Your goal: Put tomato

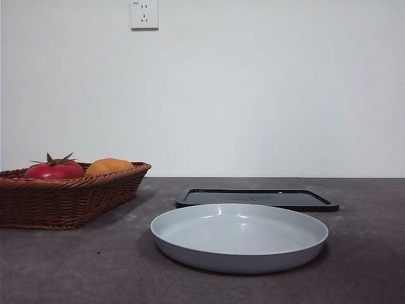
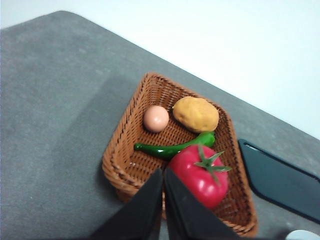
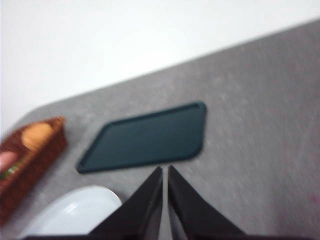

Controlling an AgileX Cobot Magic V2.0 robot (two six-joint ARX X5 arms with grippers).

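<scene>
A dark grey table [image 1: 76, 266] runs back to a plain white wall [image 1: 266, 88] with a socket [image 1: 143, 14]; on it sit a wicker basket [image 1: 63, 199], a grey plate [image 1: 239, 237] and a dark tray [image 1: 256, 197]. The left gripper [image 2: 163, 175] hangs short of the basket, jaws closed on nothing; the right gripper [image 3: 164, 172] hovers well short of the tray, likewise pressed together and empty. The tomato [image 2: 200, 176] lies in the basket beside a green pepper [image 2: 172, 147], stem up; being round, it shows no long axis.

A glossy, smooth skin is shown by the round red tomato [image 2: 199, 176]; the brown woven wicker basket [image 2: 125, 165] is rough, the round grey plate [image 1: 239, 237] smooth and slightly shiny.
</scene>
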